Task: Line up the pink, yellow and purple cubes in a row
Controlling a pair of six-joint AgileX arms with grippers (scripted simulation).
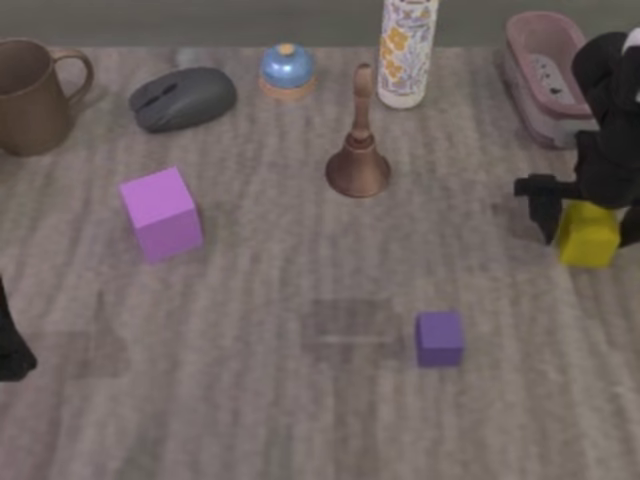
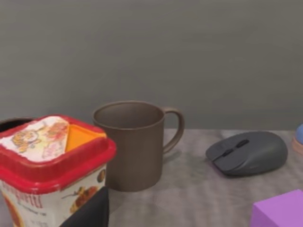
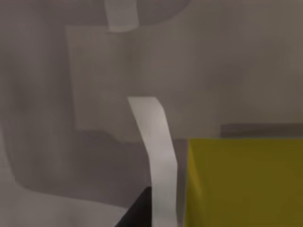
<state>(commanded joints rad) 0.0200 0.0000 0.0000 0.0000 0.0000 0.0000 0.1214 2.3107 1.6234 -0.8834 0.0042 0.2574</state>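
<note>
Your right gripper [image 1: 590, 228] stood at the table's right edge, its jaws apart with the yellow cube [image 1: 587, 234] between them. The purple cube [image 1: 439, 338] lay well to the jaws' left, the pink cube [image 1: 160, 212] farther left still. Your left gripper [image 1: 12, 352] sat parked at the left edge; you couldn't tell its jaws' state.

Right gripper [image 1: 585, 212] hanging low at the table's right edge, fingers spread apart and straddling the yellow cube [image 1: 587, 233]. Left arm [image 1: 12, 345] sitting parked at the left edge, only a dark sliver showing.
</note>
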